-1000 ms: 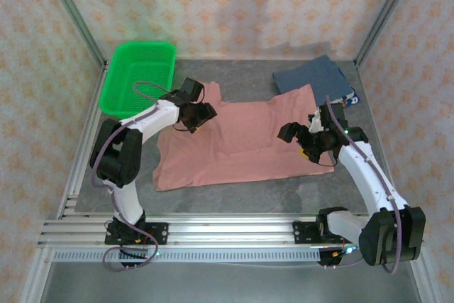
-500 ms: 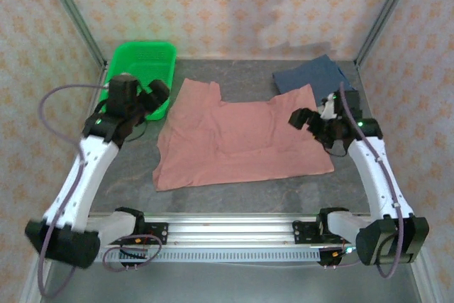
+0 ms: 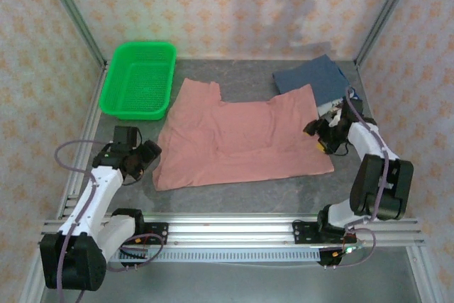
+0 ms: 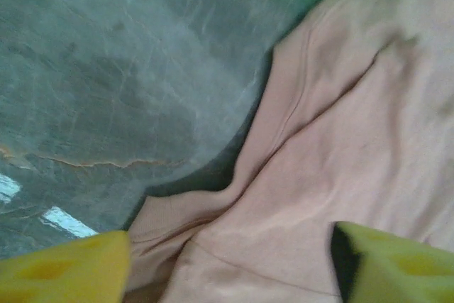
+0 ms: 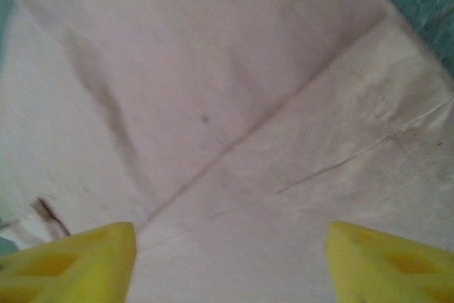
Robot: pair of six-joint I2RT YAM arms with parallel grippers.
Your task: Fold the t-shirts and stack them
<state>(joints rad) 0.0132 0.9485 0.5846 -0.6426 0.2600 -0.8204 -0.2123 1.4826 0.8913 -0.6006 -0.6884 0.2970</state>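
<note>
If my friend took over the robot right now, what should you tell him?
Left gripper: open, holding nothing, at the left edge of the pink shirt.
Right gripper: open, holding nothing, over the pink shirt's right edge.
The pink shirt lies spread out mid-table; the blue shirt sits at the far right corner.
Done: the blue shirt looks folded.
Left: fold the pink shirt, then stack the two.
</note>
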